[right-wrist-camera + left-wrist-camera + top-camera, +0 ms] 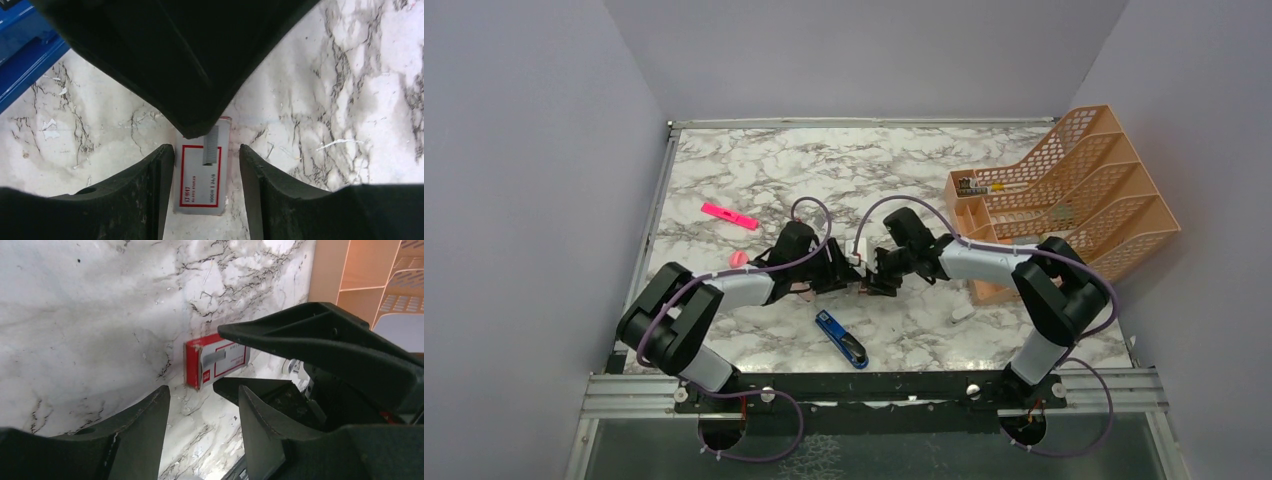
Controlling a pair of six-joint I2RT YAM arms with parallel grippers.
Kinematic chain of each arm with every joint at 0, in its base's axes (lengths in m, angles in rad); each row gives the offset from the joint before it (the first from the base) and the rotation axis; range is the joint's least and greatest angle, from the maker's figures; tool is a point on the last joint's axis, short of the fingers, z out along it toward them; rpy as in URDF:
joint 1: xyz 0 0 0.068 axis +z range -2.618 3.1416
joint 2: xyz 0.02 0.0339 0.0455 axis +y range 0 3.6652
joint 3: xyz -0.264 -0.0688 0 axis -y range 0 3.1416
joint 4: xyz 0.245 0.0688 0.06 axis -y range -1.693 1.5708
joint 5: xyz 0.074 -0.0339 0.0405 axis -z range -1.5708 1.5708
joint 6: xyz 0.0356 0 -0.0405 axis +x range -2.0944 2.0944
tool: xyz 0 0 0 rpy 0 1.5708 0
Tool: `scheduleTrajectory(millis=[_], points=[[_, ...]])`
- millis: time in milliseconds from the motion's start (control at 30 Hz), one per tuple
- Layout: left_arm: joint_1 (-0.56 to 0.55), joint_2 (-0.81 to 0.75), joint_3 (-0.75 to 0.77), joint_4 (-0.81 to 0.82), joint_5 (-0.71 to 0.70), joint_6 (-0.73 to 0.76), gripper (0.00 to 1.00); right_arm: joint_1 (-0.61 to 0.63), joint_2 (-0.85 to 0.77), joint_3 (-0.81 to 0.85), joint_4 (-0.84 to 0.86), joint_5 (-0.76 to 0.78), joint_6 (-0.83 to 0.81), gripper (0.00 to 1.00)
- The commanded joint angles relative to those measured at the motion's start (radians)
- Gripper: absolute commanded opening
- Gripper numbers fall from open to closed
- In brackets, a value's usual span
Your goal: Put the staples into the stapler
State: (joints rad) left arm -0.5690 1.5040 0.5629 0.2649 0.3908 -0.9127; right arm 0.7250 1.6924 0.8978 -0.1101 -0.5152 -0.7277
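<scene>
Staples box [200, 182], red and white, lies flat on the marble table [724, 170]. A grey strip [211, 150] shows on its face; whether it is printed or loose I cannot tell. The right gripper [206, 150] straddles the box with its fingers apart, one on either side. The left gripper [204, 390] faces the box from the opposite side, fingers also spread and holding nothing. The blue stapler [841, 338] lies near the box, toward the arm bases. A pink marker [729, 215] sits well apart from the box.
</scene>
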Motion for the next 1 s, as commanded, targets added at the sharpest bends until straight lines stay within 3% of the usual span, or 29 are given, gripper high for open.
scheduleTrajectory(millis=[0,533,733,967], points=[[0.003,0.028,-0.011,0.051,0.065,-0.003,0.55,-0.01,0.033,0.016,-0.065,-0.057,-0.047,0.53],[-0.001,0.127,-0.012,0.201,0.107,-0.048,0.46,-0.01,0.041,-0.002,-0.075,-0.022,-0.031,0.6],[-0.015,0.166,-0.017,0.265,0.122,-0.063,0.4,-0.009,0.035,-0.01,-0.041,-0.025,-0.017,0.49],[-0.02,0.201,-0.023,0.304,0.138,-0.066,0.34,-0.01,0.043,-0.005,-0.03,-0.035,-0.013,0.48]])
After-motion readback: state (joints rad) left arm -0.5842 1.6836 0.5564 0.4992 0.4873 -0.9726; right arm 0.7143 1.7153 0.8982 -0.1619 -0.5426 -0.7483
